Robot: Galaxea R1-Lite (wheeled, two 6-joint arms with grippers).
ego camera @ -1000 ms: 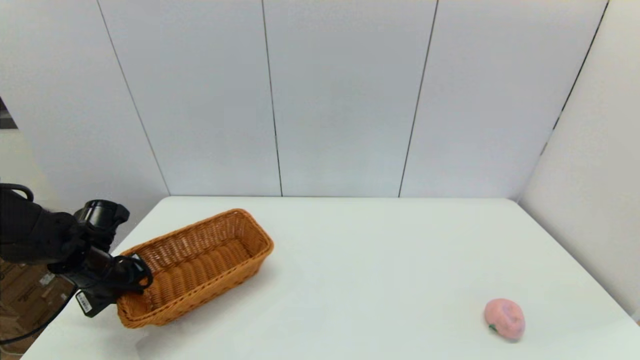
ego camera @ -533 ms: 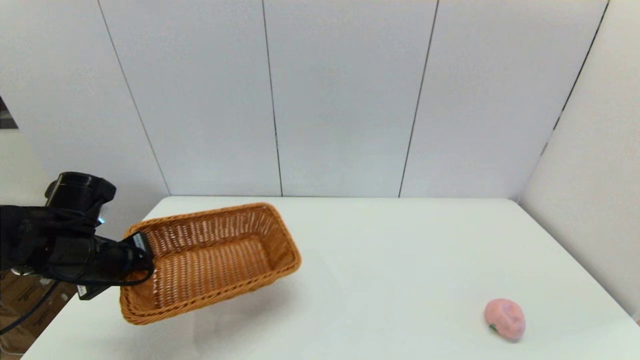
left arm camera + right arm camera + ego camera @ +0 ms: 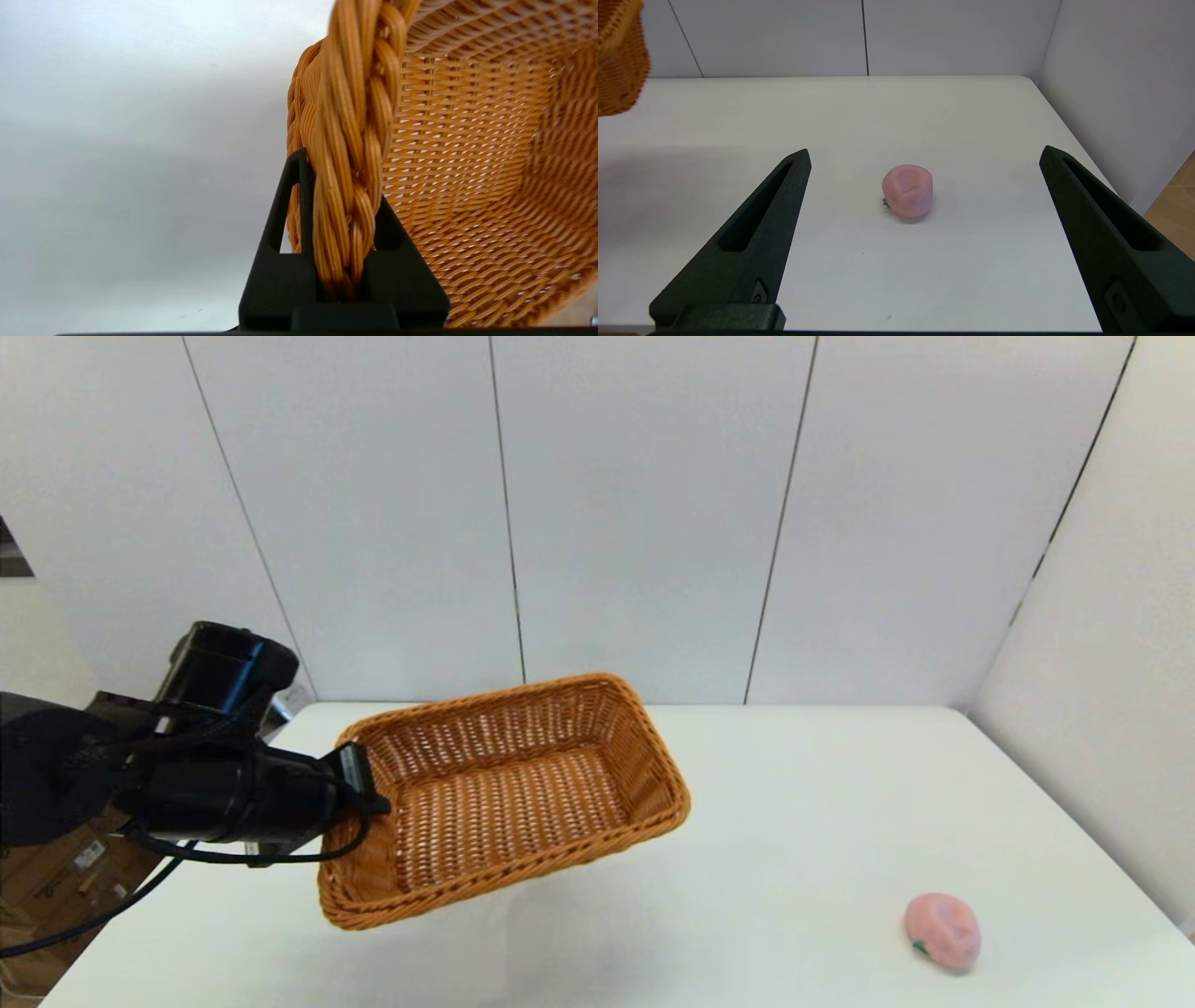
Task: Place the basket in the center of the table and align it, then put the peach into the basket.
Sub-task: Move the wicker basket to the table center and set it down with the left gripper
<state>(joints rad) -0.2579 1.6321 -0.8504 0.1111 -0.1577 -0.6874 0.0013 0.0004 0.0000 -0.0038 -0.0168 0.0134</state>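
The orange-brown wicker basket [image 3: 504, 803] hangs tilted in the air above the left half of the white table [image 3: 803, 784]. My left gripper [image 3: 362, 795] is shut on the braided rim of its near-left short end; in the left wrist view the rim [image 3: 350, 116] runs between the two black fingers of the left gripper [image 3: 341, 186]. The pink peach [image 3: 942, 931] lies on the table at the near right. In the right wrist view my right gripper [image 3: 925, 153] stands open, low over the table, short of the peach [image 3: 907, 190]. A corner of the basket [image 3: 619, 56] shows there too.
White wall panels close off the table's far edge and right side. Brown cardboard boxes [image 3: 56, 873] sit on the floor beyond the table's left edge. The basket's faint shadow [image 3: 560, 915] falls on the table beneath it.
My left gripper has lifted the basket off the table's left end and carried it up and to the right, turning it. The peach has stayed put.
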